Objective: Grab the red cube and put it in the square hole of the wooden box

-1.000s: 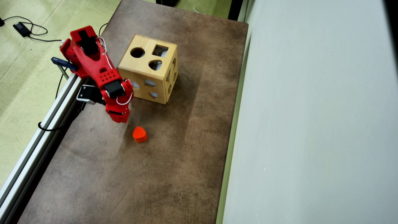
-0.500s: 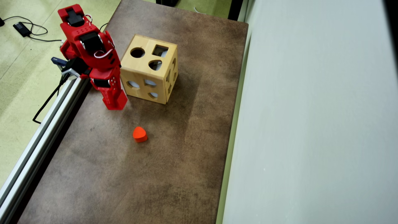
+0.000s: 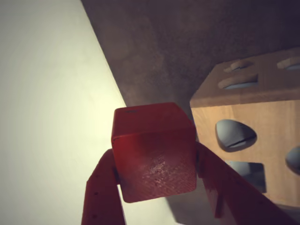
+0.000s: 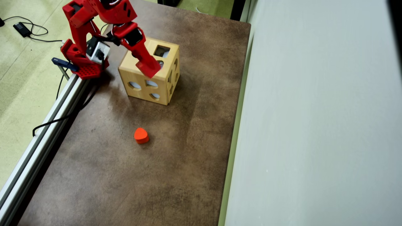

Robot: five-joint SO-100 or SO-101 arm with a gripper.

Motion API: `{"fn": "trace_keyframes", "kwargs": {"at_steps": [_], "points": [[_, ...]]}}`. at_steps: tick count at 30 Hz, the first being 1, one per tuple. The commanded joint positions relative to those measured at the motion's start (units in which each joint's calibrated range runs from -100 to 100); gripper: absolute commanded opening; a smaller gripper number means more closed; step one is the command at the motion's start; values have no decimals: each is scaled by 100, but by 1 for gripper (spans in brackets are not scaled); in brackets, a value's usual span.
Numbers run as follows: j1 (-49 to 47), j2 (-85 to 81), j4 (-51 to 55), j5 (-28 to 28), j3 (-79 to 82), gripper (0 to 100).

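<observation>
The claw pinches the red cube between its fingers above the wooden box, seemingly short of the square hole just beyond, with an orange block well away on the table.

Overhead, the arm hides the wooden box's round hole; the red cube shows at the gripper's tip.
</observation>
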Motion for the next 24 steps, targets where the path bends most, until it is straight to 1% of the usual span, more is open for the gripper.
{"fn": "trace_keyframes", "kwargs": {"at_steps": [1,8,14,17,24], "points": [[-152,-310,-71,259,-208,2],[-293,-310,1,259,-199,2],[-1467,-293,9,313,-172,2],[-1787,-318,17,313,-56,2],[-1861,-403,25,259,767,2]]}}
